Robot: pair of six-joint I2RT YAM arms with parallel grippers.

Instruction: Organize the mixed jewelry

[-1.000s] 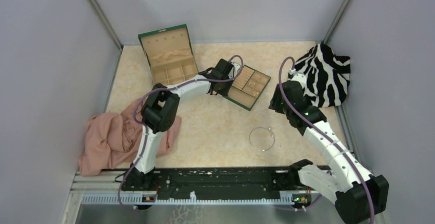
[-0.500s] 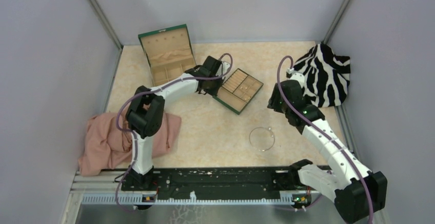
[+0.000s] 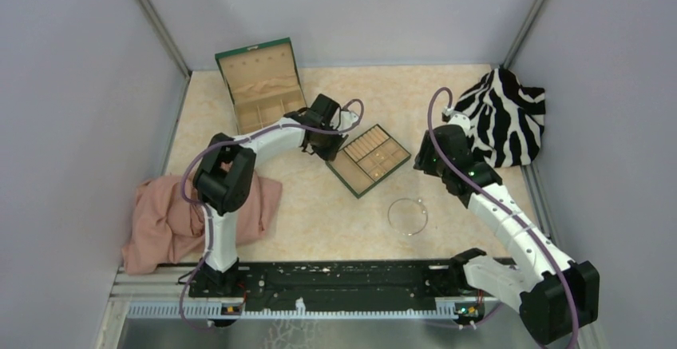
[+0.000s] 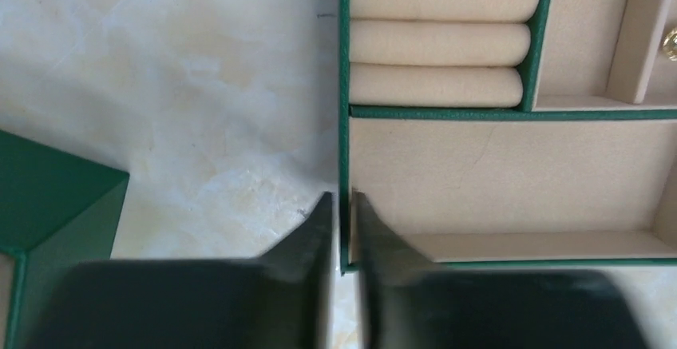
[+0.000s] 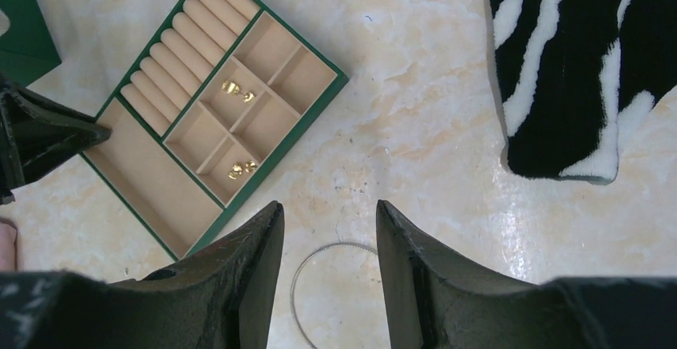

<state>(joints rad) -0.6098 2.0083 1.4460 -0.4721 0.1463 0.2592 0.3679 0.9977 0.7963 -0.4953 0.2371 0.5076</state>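
Green-rimmed tan compartment tray (image 5: 152,181) pinched at its edge, with the hoop left to sort.

My left gripper (image 4: 342,205) has its fingers clamped on the tray's green rim wall, so I judge I'm positioning the tray. Tiny gold-coloured bead-sized pieces (image 5: 233,89) sit in two of its small compartments. The thin silvery wire hoop (image 3: 408,216) lies flat on the pale marbled table (image 3: 319,213), near the tray but apart from it. My right gripper (image 5: 327,209) hovers behind the hoop, fingers apart and empty. Next I'd lower it to straddle the wire, tips almost scraping the surface, because the hoop offers so little to grip.
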